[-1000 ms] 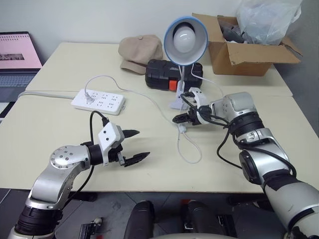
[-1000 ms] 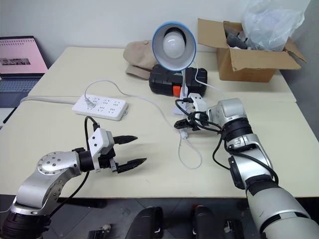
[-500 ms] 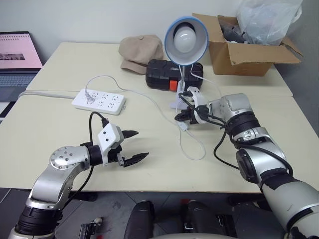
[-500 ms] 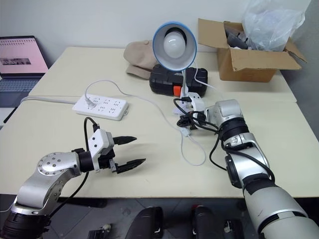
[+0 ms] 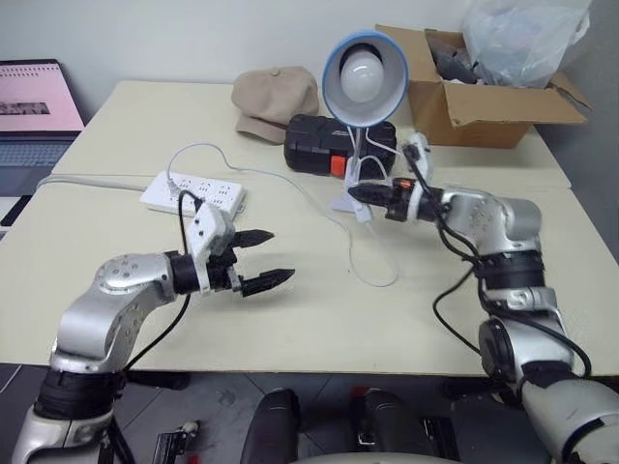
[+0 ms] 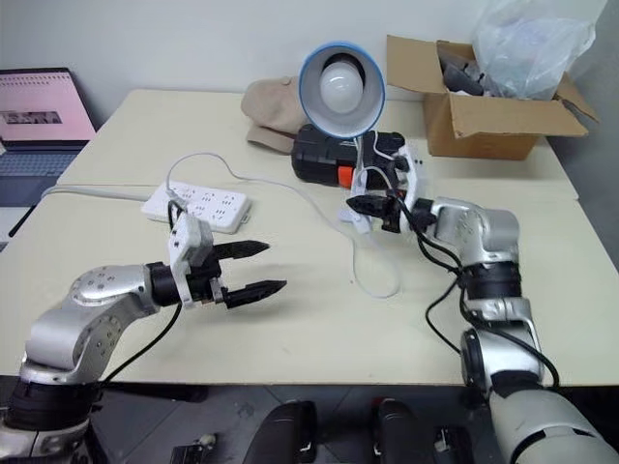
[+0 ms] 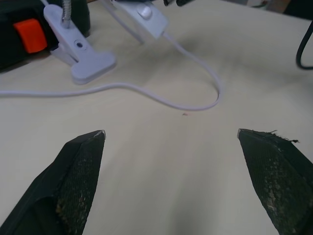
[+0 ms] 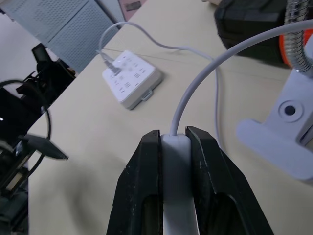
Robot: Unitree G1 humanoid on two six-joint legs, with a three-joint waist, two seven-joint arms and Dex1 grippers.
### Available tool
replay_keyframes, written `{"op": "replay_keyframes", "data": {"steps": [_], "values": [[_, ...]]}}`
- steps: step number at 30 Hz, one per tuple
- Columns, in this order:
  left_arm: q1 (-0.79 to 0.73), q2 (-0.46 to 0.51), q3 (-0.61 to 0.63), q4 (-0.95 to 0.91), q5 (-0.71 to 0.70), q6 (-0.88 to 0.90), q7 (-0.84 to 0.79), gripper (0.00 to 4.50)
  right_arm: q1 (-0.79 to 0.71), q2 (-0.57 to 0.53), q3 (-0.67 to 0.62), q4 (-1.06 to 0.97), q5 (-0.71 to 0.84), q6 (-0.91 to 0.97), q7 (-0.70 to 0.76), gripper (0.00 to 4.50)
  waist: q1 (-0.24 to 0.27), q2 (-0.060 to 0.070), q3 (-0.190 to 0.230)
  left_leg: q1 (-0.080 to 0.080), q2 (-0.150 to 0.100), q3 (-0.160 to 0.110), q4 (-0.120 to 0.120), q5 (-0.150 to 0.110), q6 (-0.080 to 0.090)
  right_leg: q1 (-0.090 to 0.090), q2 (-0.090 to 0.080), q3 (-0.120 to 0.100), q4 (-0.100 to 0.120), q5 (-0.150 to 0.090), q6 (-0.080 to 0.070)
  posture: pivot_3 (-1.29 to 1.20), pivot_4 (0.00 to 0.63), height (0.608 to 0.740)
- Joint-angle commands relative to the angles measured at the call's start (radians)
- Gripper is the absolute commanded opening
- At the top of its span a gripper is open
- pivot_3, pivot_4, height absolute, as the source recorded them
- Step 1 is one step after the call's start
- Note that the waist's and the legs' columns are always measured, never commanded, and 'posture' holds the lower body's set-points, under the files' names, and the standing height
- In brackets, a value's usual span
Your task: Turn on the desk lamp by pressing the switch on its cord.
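a: i have the right gripper (image 8: 171, 147) pinched on the switch (image 8: 175, 196), lifted off the table (image 5: 145, 116) just near of the desk lamp (image 5: 362, 65). the left gripper (image 5: 263, 259) hangs wide apart over bare tabletop on the left, holding nothing.

b: is the lamp lit?

a: the bulb looks unlit to me, so i judge the press isn't done yet.

b: what worries you?

a: the jaws squeeze the sides of the switch, not its rocker face, so i may clamp hard and toggle nothing. the cord (image 5: 372, 275) runs from the switch in a loop lying on the table, and on the far side up to the lamp; if i pull higher it could tug the white clip base (image 7: 83, 56) and tip the lamp.

b: anything the views disagree on?

a: no, they add up. the right wrist view shows the white body wedged between both black fingers, which the head views leave too small to read. the head views show the power strip (image 5: 193, 193), the beige cap (image 5: 274, 99) and the black case (image 5: 314, 140) around the lamp, and the cardboard box (image 5: 474, 106) at the far right.
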Motion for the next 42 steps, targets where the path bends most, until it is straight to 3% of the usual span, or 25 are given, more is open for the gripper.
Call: {"op": "replay_keyframes", "data": {"steps": [1, 8, 15, 42], "values": [[-0.106, 0.004, 0.060, 0.049, -0.078, 0.074, 0.001, 4.50, 0.023, -0.006, -0.064, -0.166, 0.118, 0.068, -0.007, 0.40, -0.002, 0.000, 0.000, 0.000, 0.000, 0.000, 0.000, 0.000, 0.000, 0.000, 0.000, 0.000, 0.000, 0.000, 0.000, 0.00, 0.150, 0.740], [-0.254, -0.117, -0.017, 0.036, -0.209, 0.225, -0.001, 4.50, 0.094, -0.010, -0.082, -0.403, 0.262, 0.159, -0.046, 0.40, -0.007, 0.000, 0.000, 0.001, 0.000, -0.001, 0.000, 0.000, 0.000, 0.001, 0.001, 0.000, 0.000, 0.000, 0.000, 0.00, 0.150, 0.740], [-0.287, -0.200, -0.042, 0.079, -0.266, 0.301, -0.003, 4.50, 0.122, -0.037, -0.055, -0.504, 0.339, 0.183, -0.047, 0.40, -0.008, 0.000, 0.000, 0.001, 0.000, -0.001, 0.000, 0.000, 0.000, 0.001, 0.001, 0.001, 0.000, 0.000, 0.000, 0.00, 0.150, 0.740], [-0.297, -0.329, -0.057, 0.099, -0.310, 0.338, 0.001, 4.50, 0.112, -0.105, -0.023, -0.555, 0.513, 0.188, -0.096, 0.40, -0.004, 0.000, 0.000, 0.001, -0.001, -0.001, 0.001, 0.000, 0.000, 0.002, 0.001, 0.001, 0.000, 0.000, 0.000, 0.00, 0.150, 0.740]]}}
